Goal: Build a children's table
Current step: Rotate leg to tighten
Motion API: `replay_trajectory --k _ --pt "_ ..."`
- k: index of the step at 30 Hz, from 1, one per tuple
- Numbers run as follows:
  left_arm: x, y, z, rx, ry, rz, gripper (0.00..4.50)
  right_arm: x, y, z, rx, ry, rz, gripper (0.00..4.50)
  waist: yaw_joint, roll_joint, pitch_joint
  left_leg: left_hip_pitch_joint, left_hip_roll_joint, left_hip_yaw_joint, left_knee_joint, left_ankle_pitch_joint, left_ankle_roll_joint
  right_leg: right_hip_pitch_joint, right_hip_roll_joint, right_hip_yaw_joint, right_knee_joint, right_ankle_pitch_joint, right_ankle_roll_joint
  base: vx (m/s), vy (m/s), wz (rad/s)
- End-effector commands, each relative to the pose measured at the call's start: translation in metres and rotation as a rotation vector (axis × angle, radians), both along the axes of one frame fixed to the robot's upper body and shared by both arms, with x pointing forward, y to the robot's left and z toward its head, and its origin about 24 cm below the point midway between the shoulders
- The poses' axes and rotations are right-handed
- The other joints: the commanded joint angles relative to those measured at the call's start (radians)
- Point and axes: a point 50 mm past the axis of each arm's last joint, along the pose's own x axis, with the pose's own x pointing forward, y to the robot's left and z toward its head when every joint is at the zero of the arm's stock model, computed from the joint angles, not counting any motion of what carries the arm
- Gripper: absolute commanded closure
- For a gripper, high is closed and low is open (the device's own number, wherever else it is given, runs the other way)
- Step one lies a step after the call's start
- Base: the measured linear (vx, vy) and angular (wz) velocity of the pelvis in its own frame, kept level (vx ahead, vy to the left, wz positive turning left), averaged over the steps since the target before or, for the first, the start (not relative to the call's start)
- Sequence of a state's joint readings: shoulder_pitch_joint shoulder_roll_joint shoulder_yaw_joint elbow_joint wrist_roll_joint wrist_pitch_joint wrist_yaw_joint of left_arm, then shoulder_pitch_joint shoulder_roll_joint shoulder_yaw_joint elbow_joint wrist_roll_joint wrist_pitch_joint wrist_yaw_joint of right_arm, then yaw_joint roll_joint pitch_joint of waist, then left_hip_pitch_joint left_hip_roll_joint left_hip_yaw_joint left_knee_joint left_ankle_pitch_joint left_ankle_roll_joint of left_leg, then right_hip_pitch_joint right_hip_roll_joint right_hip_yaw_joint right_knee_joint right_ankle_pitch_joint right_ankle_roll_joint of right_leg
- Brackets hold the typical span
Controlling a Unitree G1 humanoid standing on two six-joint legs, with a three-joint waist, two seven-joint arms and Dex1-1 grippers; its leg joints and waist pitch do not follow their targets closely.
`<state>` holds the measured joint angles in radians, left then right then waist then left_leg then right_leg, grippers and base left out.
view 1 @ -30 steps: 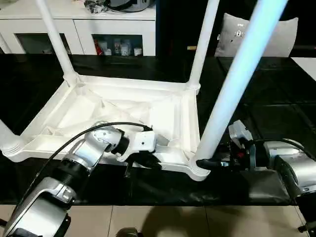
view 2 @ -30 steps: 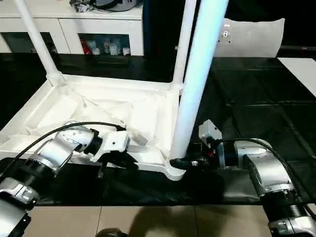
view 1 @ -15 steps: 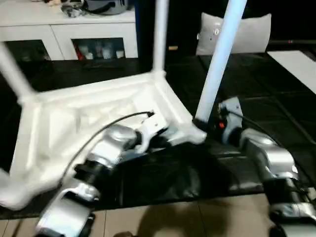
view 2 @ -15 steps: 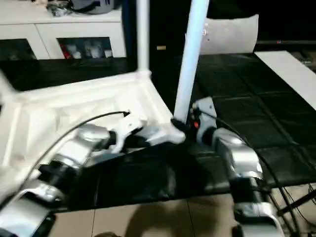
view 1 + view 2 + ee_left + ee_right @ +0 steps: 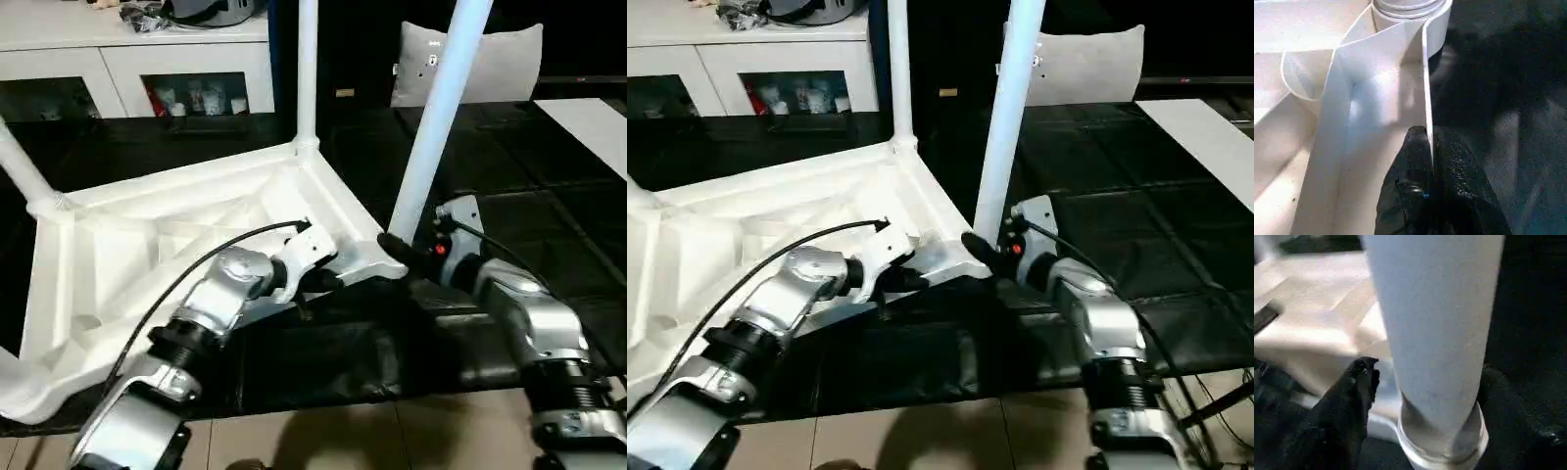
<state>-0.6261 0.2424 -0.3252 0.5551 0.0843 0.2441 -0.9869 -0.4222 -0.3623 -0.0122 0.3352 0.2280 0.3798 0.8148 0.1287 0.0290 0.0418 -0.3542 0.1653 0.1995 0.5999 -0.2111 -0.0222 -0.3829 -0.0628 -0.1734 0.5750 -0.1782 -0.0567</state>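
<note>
The table top (image 5: 176,235) lies upside down on the black surface (image 5: 549,196), its ribbed underside facing up, and it is turned so that one corner points toward me. In this near corner stands a leg (image 5: 438,108), upright in its socket (image 5: 377,257); its long axis runs straight up and out of the picture. Another leg (image 5: 307,69) stands in the far corner, and one more leg (image 5: 22,171) rises at my left. My left fingers (image 5: 1422,171) are closed on the thin rim of the top, just beside the near socket, so this arm has hold of the top. My right gripper (image 5: 400,253) is at the foot of the near leg, coming from the right side. One finger (image 5: 1354,391) lies just beside the leg where it enters the socket; the leg is not gripped, the fingers only stand around it. The right arm is clearly the nearer one to this leg. I judge that the next move depends on this: the leg is straight ahead of the right fingers and stands across them. The head views show the whole layout of the top and legs, while the left wrist view shows the pinch on the rim, and the right wrist view shows how the leg sits in the socket ring.
</note>
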Motion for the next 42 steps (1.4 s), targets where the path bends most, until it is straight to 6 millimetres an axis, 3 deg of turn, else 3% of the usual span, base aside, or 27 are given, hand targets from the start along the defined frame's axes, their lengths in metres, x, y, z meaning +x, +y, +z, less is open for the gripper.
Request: replay_trajectory --k 1,8,13,14,16,25,30,36,40,41,42 --pt "-0.006 -0.004 0.009 -0.017 -0.034 -0.134 4.5 -0.005 0.003 0.002 -0.006 -0.003 0.11 0.84 0.009 -0.015 -0.067 0.004 0.089 -0.048 -0.06 -0.074 0.096 0.059 -0.132 0.088 -0.079 -0.28 -0.009 0.0 0.0 0.0" --pt "-0.017 0.007 0.008 0.022 -0.024 -0.299 4.5 -0.018 -0.014 0.009 -0.055 -0.007 0.297 0.84 0.039 -0.016 -0.068 0.01 0.1 -0.047 -0.059 -0.075 0.093 0.052 -0.133 0.09 -0.073 -0.277 -0.022 0.0 0.0 0.0" --pt "-0.025 0.014 0.005 0.082 -0.008 -0.419 4.5 -0.029 -0.016 0.009 -0.07 0.01 0.453 0.84 0.048 -0.019 -0.066 0.008 0.095 -0.045 -0.059 -0.088 0.092 0.053 -0.135 0.089 -0.077 -0.306 -0.015 0.0 0.0 0.0" --pt "-0.027 0.016 0.005 0.094 -0.001 -0.454 4.5 -0.032 -0.016 0.008 -0.054 0.026 0.494 1.1 0.049 -0.019 -0.065 0.008 0.094 -0.044 -0.059 -0.091 0.094 0.053 -0.134 0.088 -0.079 -0.314 -0.01 0.0 0.0 0.0" --pt "-0.029 0.017 0.004 0.113 0.003 -0.488 4.5 -0.036 -0.015 0.007 -0.047 0.041 0.539 1.1 0.053 -0.02 -0.065 0.008 0.096 -0.045 -0.059 -0.09 0.095 0.052 -0.134 0.088 -0.08 -0.32 -0.006 0.0 0.0 0.0" --pt "-0.028 0.018 0.006 0.131 -0.002 -0.532 4.5 -0.046 -0.01 0.002 -0.007 0.11 0.666 1.96 0.065 -0.021 -0.067 0.009 0.098 -0.046 -0.059 -0.086 0.085 0.051 -0.133 0.087 -0.078 -0.317 -0.007 0.0 0.0 0.0" --pt "-0.027 0.018 0.006 0.115 0.01 -0.519 4.5 -0.048 -0.01 0.002 0.018 0.136 0.681 2.31 0.066 -0.022 -0.067 0.009 0.096 -0.046 -0.059 -0.086 0.08 0.052 -0.134 0.087 -0.079 -0.322 -0.006 0.0 0.0 0.0" --pt "-0.024 0.015 0.008 0.058 0.034 -0.455 4.5 -0.048 -0.005 0.004 0.085 0.137 0.65 2.38 0.067 -0.023 -0.067 0.008 0.096 -0.046 -0.059 -0.081 0.08 0.053 -0.135 0.086 -0.079 -0.323 -0.005 0.0 0.0 0.0" --pt "-0.013 0.007 0.011 -0.001 0.054 -0.266 4.5 -0.028 0.01 0.002 0.085 0.082 0.4 2.38 0.053 -0.022 -0.059 0.016 0.092 -0.045 -0.062 -0.115 0.048 0.047 -0.136 0.082 -0.095 -0.404 0.0 0.0 0.0 0.0" --pt "-0.009 0.003 0.012 -0.018 0.049 -0.208 4.5 -0.02 0.014 -0.001 0.068 0.078 0.305 2.39 0.05 -0.026 -0.059 0.016 0.082 -0.044 -0.062 -0.123 0.039 0.052 -0.136 0.078 -0.103 -0.45 0.024 0.0 0.0 0.0" --pt "-0.006 0.001 0.012 -0.027 0.047 -0.171 4.5 -0.016 0.018 -0.002 0.057 0.079 0.246 2.4 0.037 -0.024 -0.056 0.013 0.083 -0.047 -0.064 -0.12 0.033 0.05 -0.133 0.075 -0.107 -0.462 0.03 0.0 0.0 0.0"
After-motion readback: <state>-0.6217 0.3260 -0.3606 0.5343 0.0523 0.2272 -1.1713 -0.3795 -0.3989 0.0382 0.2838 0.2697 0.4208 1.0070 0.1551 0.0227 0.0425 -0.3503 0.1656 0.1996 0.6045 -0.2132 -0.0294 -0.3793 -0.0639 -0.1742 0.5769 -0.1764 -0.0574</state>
